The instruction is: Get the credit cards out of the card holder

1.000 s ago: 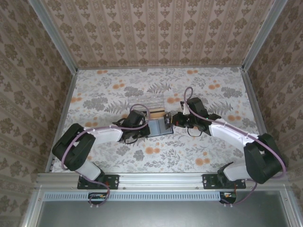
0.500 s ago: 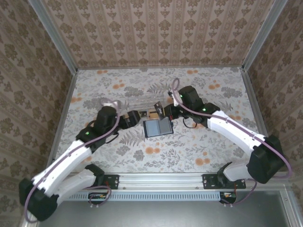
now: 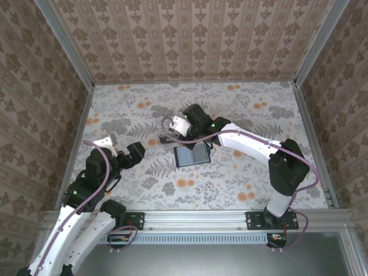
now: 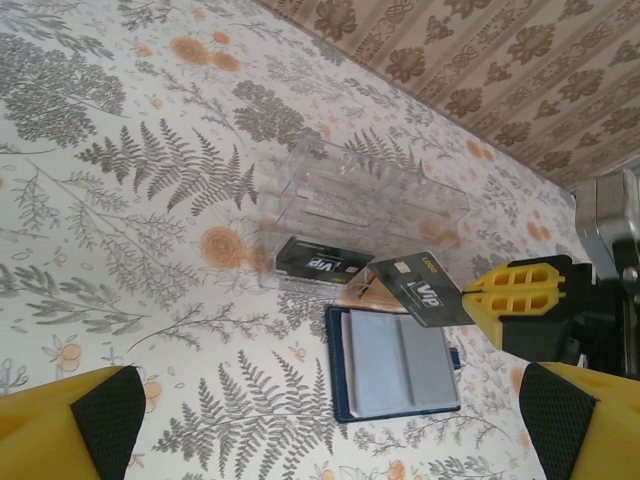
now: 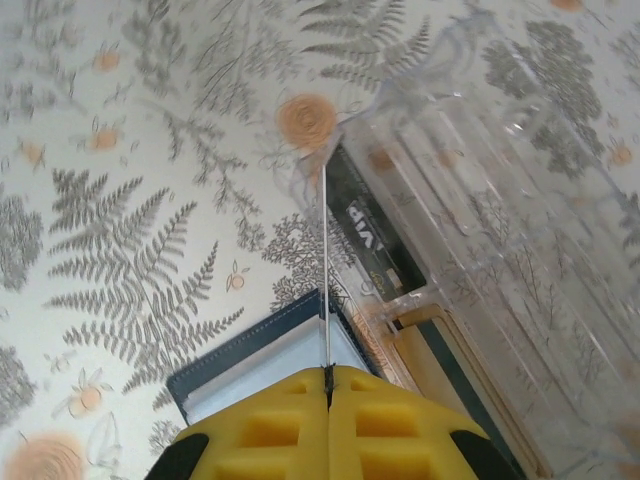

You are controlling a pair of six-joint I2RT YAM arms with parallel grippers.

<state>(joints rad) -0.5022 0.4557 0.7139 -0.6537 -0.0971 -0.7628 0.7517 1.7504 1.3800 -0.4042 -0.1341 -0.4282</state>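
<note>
The right tool (image 5: pixel 328 385) is pinched shut on one short edge of a dark credit card (image 4: pixel 418 290) and holds it tilted in the air. The card hangs over the near wall of the clear box (image 4: pixel 400 195), which stands around the middle of the surface (image 3: pixel 247 172). The grip is narrow, so the card could pivot or slide out before it is properly over the opening. It might then drop back onto the card holder (image 4: pixel 395 365), which lies spread open, pale side up, just beside the box on the side of the near edge. If the card's lower corner catches the box wall, I'd expect the light box to skid toward the far edge or tip. That would disturb the other dark card (image 4: pixel 318 265) already lying inside it. The left tool (image 3: pixel 135 150) sits well apart near the left edge, spread wide and holding nothing, so neither box nor holder is braced against a nudge. A release from this height and tilt may also let the card bounce or lean on the wall. I cannot tell whether more cards remain tucked in the holder.
</note>
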